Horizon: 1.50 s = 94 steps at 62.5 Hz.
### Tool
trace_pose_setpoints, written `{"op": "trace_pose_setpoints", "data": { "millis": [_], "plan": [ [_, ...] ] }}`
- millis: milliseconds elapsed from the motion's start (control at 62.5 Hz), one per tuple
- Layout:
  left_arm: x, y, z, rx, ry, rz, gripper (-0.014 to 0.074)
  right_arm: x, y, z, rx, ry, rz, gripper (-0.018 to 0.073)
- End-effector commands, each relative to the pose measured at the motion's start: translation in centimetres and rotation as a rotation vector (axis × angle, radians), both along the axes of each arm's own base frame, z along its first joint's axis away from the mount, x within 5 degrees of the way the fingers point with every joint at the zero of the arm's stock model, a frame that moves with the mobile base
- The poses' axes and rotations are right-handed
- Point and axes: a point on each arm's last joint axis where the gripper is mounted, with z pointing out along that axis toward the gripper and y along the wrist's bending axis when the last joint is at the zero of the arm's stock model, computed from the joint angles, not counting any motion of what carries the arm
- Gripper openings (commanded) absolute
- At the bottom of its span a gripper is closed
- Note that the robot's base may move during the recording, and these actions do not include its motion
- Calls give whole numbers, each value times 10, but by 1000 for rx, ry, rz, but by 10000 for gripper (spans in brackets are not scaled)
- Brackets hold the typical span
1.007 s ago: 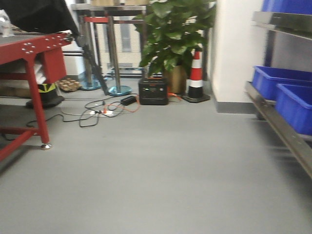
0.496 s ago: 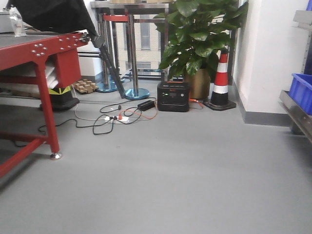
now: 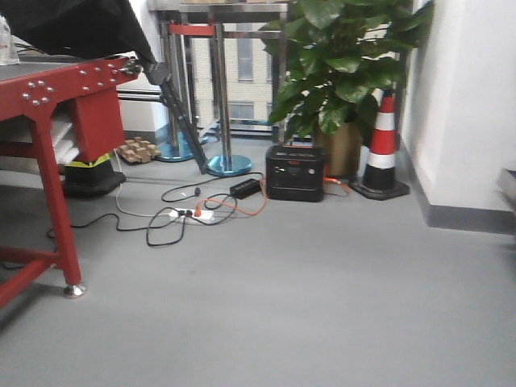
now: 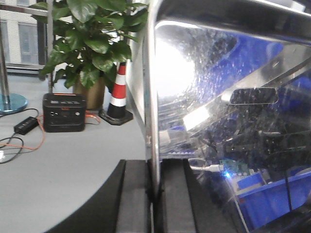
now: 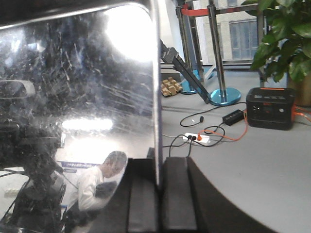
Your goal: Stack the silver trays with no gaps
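A silver tray (image 4: 228, 97) fills the right of the left wrist view, standing on edge with its shiny face mirroring blue shapes. My left gripper (image 4: 154, 170) is shut on its thin rim, one black finger (image 4: 133, 194) on each side. In the right wrist view a silver tray (image 5: 77, 97) covers the left half, scratched and mirroring a person. My right gripper (image 5: 158, 167) is shut on its rim in the same way. Both views show one tray. No tray or gripper appears in the front view.
A red metal table (image 3: 60, 89) stands at the left, its leg (image 3: 56, 210) on the grey floor. Ahead lie cables and a power strip (image 3: 189, 214), a black power box (image 3: 295, 172), steel stanchions (image 3: 222, 89), a potted plant (image 3: 343, 72) and a striped cone (image 3: 382, 149) by the white wall (image 3: 468, 105).
The front view has swung left and come closer. The blue bins and steel shelf slid out at the right, and the plant, cone and power box shifted right.
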Motion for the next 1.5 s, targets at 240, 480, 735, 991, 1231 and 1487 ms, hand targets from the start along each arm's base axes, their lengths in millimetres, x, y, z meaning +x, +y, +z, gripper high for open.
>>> {"op": "trace_pose_setpoints", "data": {
  "millis": [240, 480, 735, 991, 1231, 1487],
  "plan": [
    [-4, -8, 9, -86, -53, -54, -19, -2, 5, 11, 75, -69, 21, -67],
    [-4, -8, 9, -86, -53, -54, -19, -2, 5, 11, 75, -69, 21, -67],
    [-4, -8, 9, -86, -53, -54, -19, -2, 5, 11, 75, -69, 21, -67],
    [-4, -8, 9, -86, -53, -54, -19, -2, 5, 11, 75, -69, 21, -67],
    [-4, -8, 9, -86, -53, -54, -19, -2, 5, 11, 75, -69, 21, -67],
    [-4, -8, 9, -84, -54, -53, -19, -2, 5, 11, 75, -69, 21, -67]
  ]
}}
